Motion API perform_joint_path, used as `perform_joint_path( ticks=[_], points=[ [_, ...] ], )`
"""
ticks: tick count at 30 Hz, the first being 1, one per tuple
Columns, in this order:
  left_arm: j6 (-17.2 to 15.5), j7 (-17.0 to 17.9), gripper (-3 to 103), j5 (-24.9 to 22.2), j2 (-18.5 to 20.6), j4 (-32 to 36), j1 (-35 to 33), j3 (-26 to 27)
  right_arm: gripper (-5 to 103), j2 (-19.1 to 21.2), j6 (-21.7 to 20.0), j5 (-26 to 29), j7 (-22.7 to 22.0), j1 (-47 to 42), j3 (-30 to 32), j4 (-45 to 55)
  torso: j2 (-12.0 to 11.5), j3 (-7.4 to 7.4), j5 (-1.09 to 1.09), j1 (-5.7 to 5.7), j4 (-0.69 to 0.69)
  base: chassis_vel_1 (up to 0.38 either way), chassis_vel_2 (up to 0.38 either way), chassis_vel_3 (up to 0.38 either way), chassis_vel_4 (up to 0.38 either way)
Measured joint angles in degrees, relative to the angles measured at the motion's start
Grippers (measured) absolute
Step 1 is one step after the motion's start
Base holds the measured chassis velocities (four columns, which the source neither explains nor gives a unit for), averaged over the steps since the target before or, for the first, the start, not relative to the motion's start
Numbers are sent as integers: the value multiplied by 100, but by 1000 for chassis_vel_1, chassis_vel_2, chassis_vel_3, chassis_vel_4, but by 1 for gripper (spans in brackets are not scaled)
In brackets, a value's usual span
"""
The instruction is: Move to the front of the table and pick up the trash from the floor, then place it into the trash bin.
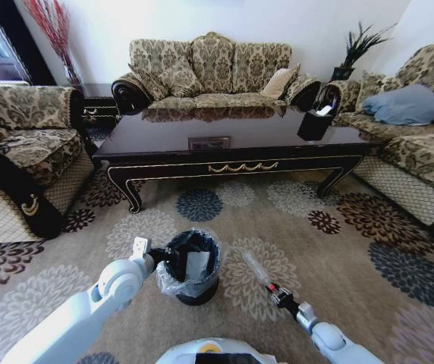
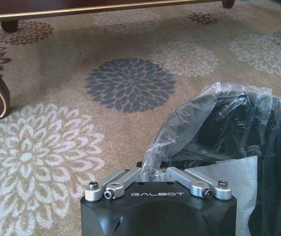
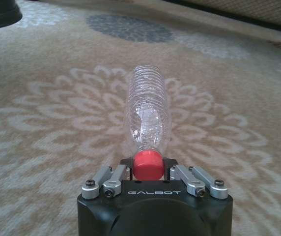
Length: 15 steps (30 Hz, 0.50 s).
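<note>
Trash here is a clear plastic bottle [image 3: 148,115] with a red cap [image 3: 148,165]; the right gripper [image 1: 278,294] pinches it at the cap end, and it lies low over the carpet [image 1: 338,250], just beside the trash bin [image 1: 193,265]. The left gripper [image 2: 156,169] pinches the plastic bag [image 2: 180,123] at the bin's rim. Beyond the bin stands the table [image 1: 232,140].

We see: patterned sofa [image 1: 209,72] at rear | armchairs [image 1: 20,144] on both sides | blue cushion [image 1: 405,105] | floral carpet [image 1: 338,235] | black tissue box [image 1: 313,123]
</note>
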<state>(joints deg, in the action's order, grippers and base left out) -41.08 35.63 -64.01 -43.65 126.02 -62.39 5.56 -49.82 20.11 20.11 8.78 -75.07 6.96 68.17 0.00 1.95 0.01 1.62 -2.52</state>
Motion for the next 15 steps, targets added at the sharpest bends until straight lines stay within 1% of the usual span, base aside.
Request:
perform_joint_path(
  ticks=[3,4,6,8,9,11,12,14,15],
  points=[
    [0,-5,4,107,-25,-67,-9,-51,30,-60,115,-159,12,-251,624,302,0,0,0,1,-1,0,0,0,0],
    [0,-5,4,107,-25,-67,-9,-51,30,-60,115,-159,12,-251,624,302,0,0,0,1,-1,0,0,0,0],
    [2,-1,4,144,-42,-188,11,-117,30,-57,126,110,-10,-444,936,715,0,0,0,1,0,0,0,0,0],
    [2,0,4,144,-48,-215,26,-142,30,-43,126,169,-17,-493,1001,820,0,0,0,1,1,0,0,0,0],
    [-5,2,4,127,-69,-258,73,-202,30,35,125,305,-34,-658,1208,1117,0,0,0,1,2,0,0,0,0],
    [-27,8,4,87,-115,-286,153,-289,30,183,123,424,-43,-892,1476,1521,0,0,-3,1,0,0,0,0,0],
    [-36,8,4,83,-126,-287,174,-318,30,262,122,460,-47,-994,1571,1716,0,0,-3,1,-4,0,0,0,0],
    [-41,9,4,83,-126,-284,173,-320,30,305,121,464,-51,-1026,1600,1807,0,0,-2,1,-4,0,0,0,0],
    [-52,20,4,86,-121,-264,154,-320,30,404,120,464,-59,-1073,1638,2018,0,0,1,1,-4,0,0,0,0]
  ],
)
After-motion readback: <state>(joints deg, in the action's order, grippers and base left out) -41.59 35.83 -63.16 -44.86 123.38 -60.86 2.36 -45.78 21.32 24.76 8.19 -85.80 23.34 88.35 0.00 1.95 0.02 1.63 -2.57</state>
